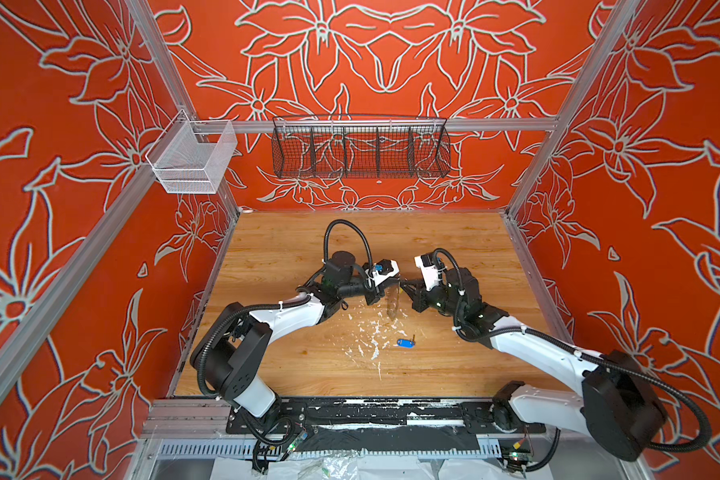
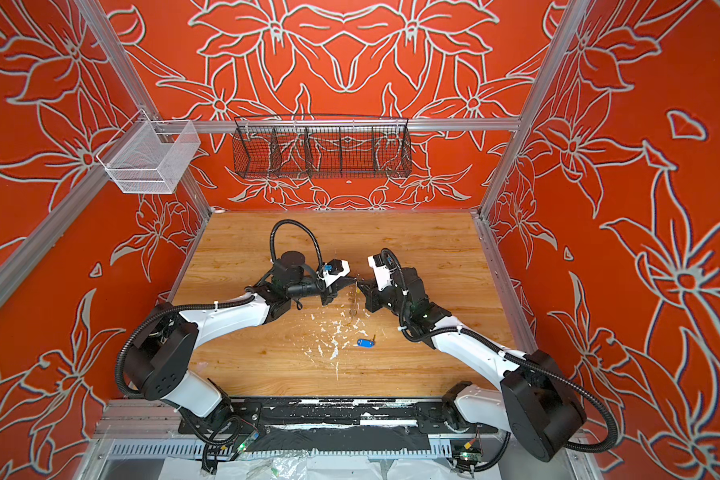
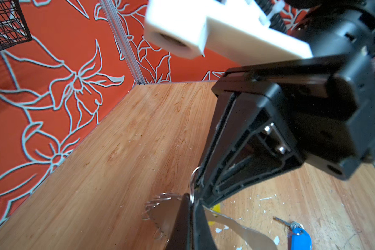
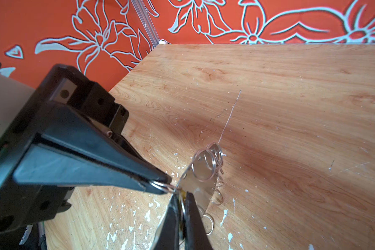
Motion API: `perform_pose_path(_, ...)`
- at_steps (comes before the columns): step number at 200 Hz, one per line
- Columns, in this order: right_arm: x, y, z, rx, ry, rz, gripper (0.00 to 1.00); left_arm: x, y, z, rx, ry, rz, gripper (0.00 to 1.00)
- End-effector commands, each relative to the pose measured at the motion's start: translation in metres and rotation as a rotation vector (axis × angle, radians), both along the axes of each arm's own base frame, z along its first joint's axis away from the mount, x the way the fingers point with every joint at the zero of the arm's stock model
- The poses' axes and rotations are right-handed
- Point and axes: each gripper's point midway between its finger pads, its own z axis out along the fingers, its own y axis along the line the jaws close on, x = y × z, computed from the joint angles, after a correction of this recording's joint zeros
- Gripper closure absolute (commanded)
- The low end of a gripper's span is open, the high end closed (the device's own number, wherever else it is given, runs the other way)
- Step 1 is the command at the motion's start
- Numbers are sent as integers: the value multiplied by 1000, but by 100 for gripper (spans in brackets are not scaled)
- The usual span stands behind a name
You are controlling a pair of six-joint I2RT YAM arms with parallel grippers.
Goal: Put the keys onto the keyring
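In both top views my two grippers meet tip to tip above the middle of the table. The keyring (image 1: 393, 305) (image 2: 353, 305), a shiny grey plate edged with wire loops, hangs on edge between them. My left gripper (image 3: 192, 200) (image 4: 162, 186) is shut on one wire loop of the keyring (image 4: 200, 179). My right gripper (image 4: 183, 194) (image 3: 200, 194) is shut on a wire ring with a bit of yellow between its fingers, the yellow-tag key (image 3: 215, 208), mostly hidden. The blue-tag key (image 1: 405, 342) (image 3: 299, 237) lies flat on the table, nearer the front.
White flecks (image 1: 373, 336) are scattered on the wooden table (image 1: 287, 249) under the grippers. A black wire basket (image 1: 360, 149) and a white mesh basket (image 1: 192, 160) hang on the rail above the back wall. Orange patterned walls close three sides.
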Motion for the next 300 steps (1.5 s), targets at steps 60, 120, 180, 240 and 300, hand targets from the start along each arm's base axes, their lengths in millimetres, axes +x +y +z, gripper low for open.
perform_pose_path(60, 1, -18, -9, -24, -5, -56, 73, 1, 3, 20, -83, -21, -36, 100)
perform_pose_path(120, -12, -20, -14, -80, -103, 7, 69, -2, 0, 26, -97, 10, -100, 100)
perform_pose_path(180, -18, -10, 6, -16, -181, 54, 66, -15, -4, 29, -96, 23, -193, 100)
perform_pose_path(240, -33, 8, 22, 17, -230, 117, 62, -29, -6, 29, -96, 10, -276, 100)
perform_pose_path(300, -36, 8, 21, -11, -230, 105, 59, -38, -7, 28, -97, 5, -330, 100)
